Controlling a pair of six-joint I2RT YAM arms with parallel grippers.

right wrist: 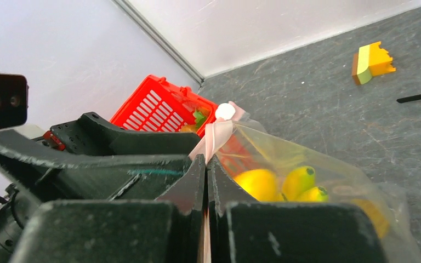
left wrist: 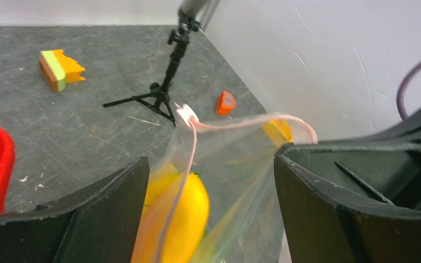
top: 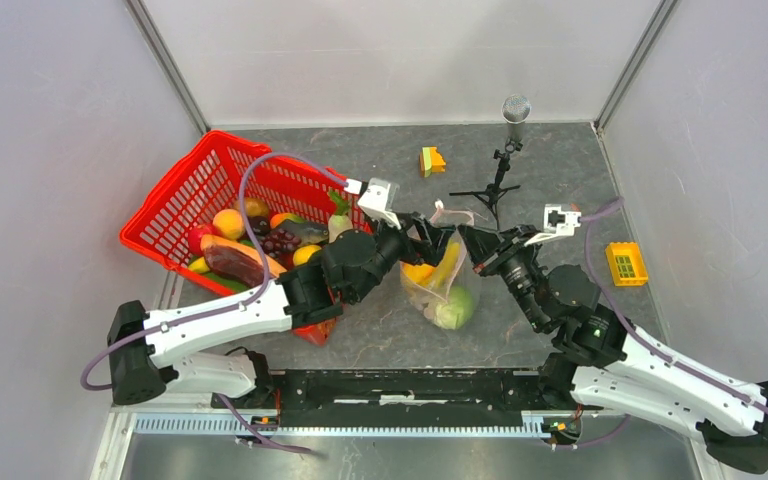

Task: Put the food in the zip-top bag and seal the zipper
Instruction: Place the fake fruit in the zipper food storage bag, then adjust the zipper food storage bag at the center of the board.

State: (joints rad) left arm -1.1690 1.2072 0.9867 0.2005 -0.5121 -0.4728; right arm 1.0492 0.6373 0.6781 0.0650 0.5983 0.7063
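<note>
Firmly clenched, the right tool (right wrist: 205,164) grips the zipper (right wrist: 215,138); the left tool (left wrist: 211,159) stands released astride the zip-top bag (left wrist: 238,183).

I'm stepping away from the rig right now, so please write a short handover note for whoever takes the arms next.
The left gripper is open, its fingers either side of the bag's mouth, gripping nothing.
The right gripper is shut on the zipper.
The zip-top bag lies between the arms, mouth open, with yellow and green food inside.
More food sits in the red basket.
Left to do: load the rest, seal the zipper.
</note>
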